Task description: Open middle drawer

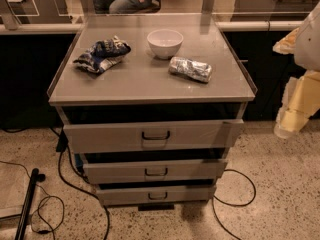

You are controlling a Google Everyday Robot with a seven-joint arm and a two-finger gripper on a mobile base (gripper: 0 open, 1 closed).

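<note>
Your middle drawer [200, 170] sits low in the centre of the view, the second of three grey fronts in the cabinet [150, 96]. Its small dark loop handle [156, 172] is at the middle of the front. A dark gap runs along its top edge, and you cannot tell whether it is pulled out at all.

At 12 o'clock from it is the taller top drawer [110, 135], whose front stands further forward. At 6 o'clock is the narrower bottom drawer [125, 196].

On the cabinet top, a white bowl [165, 42] stands toward the back. A crumpled blue bag [102, 55] lies at 9 o'clock from the bowl and a silver foil packet [190, 69] at 5 o'clock, each near it but not touching.

The gripper [292, 111] hangs at the right edge of the view, at about 2 o'clock from the middle drawer and well apart from the cabinet. It touches nothing. It is spread wide open.

Black cables [65, 184] trail over the speckled floor [270, 219] on both sides of the cabinet.
</note>
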